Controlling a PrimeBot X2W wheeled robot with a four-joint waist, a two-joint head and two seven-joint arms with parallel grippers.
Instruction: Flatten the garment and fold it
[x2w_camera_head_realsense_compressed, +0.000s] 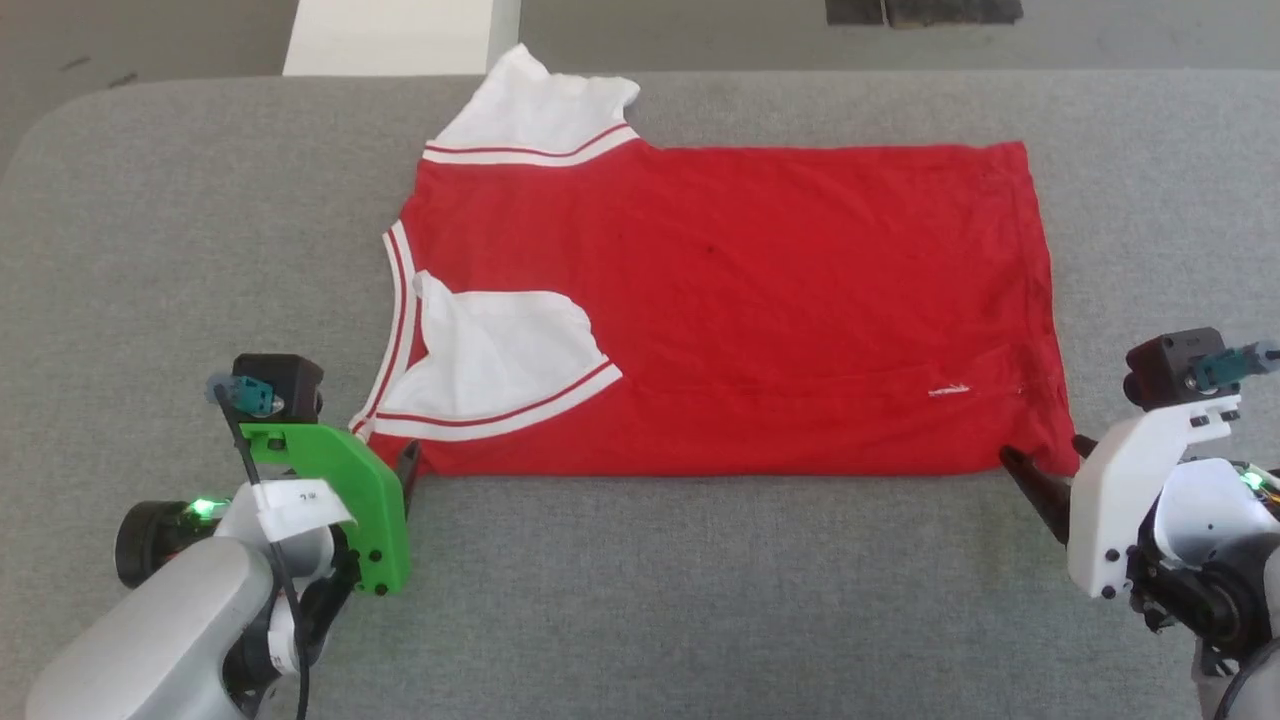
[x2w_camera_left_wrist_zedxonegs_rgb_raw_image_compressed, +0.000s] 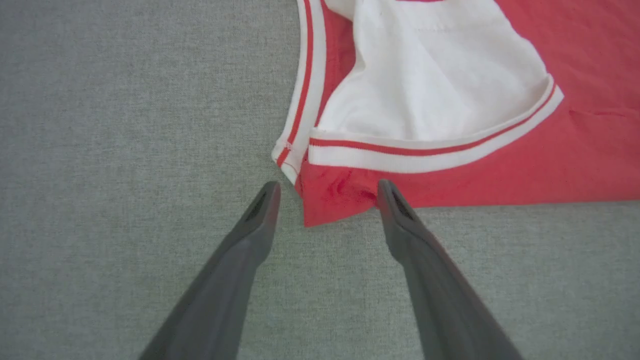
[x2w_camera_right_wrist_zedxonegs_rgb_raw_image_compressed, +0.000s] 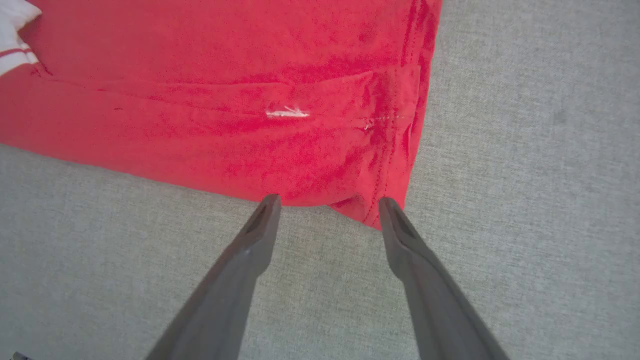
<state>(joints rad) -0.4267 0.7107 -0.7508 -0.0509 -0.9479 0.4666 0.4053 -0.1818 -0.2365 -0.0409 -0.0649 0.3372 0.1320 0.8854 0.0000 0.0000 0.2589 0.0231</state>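
Red garment lies flat mid-table, long axis left-right, collar left, hem right.
Left claw spread, tips at near collar corner; near sleeve folded onto red body, far sleeve sticks out past far edge; right claw spread at near hem corner, pinching nothing.

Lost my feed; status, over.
Left gripper open at collar corner, right gripper open at hem corner. Garment flat, near sleeve folded onto body. Nothing in the way.
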